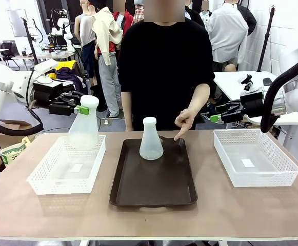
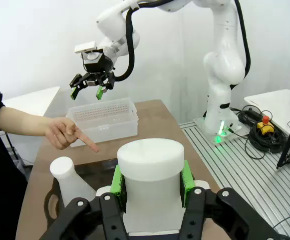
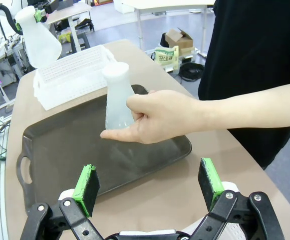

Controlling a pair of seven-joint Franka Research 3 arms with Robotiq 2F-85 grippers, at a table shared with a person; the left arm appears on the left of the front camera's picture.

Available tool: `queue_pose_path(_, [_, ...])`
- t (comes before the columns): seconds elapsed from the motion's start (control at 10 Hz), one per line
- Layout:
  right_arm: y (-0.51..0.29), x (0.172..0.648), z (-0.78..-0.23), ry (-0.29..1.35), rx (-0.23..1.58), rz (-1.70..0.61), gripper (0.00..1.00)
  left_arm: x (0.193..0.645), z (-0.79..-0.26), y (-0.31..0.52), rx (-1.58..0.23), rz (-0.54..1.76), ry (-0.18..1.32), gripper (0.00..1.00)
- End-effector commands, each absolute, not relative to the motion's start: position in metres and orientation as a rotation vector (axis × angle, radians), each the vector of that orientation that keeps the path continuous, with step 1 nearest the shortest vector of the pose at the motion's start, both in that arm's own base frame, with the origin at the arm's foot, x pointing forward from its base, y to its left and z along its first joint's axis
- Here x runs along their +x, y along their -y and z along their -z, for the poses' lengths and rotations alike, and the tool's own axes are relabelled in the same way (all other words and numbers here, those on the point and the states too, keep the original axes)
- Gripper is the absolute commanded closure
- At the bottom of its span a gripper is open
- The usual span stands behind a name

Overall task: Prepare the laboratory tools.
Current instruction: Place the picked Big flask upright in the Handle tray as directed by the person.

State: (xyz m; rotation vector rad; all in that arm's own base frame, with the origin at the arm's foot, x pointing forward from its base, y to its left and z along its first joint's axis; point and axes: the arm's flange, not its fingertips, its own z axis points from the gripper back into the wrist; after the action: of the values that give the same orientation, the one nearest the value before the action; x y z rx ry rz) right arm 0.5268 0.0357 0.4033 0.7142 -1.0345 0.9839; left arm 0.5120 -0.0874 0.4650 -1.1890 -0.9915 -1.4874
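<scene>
Gripping a flask neck, left jaws hang above the basket; right jaws wide.

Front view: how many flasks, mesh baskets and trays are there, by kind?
Flasks: 2, one held up in the left gripper over the left basket, one standing on the tray
White mesh baskets: 2, left and right
Dark brown tray: 1
Total: 5

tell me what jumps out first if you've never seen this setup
The left gripper holds a frosted flask by its neck above the left white basket. At the middle, a second flask stands on the dark brown tray, and the person's hand points at the tray beside it.
</scene>
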Motion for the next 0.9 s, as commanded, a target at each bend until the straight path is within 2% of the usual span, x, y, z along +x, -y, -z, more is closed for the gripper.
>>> queue_pose_path(0.0, [-0.036, 0.526, -0.404, 1.025, 0.710, -0.985, 0.00, 0.509, -0.474, 0.091, -1.172, 1.479, 0.983, 1.00])
queue_pose_path(0.3, [-0.036, 0.526, -0.404, 1.025, 0.710, -0.985, 0.00, 0.516, -0.458, 0.098, -1.207, 1.485, 1.052, 1.00])
queue_pose_path(0.5, [-0.036, 0.526, -0.404, 1.025, 0.710, -0.985, 0.00, 0.527, -0.432, 0.161, -1.247, 1.523, 1.180, 1.00])
queue_pose_path(0.8, [-0.036, 0.526, -0.404, 1.025, 0.710, -0.985, 0.00, 0.543, -0.393, 0.233, -1.264, 1.522, 1.211, 1.00])
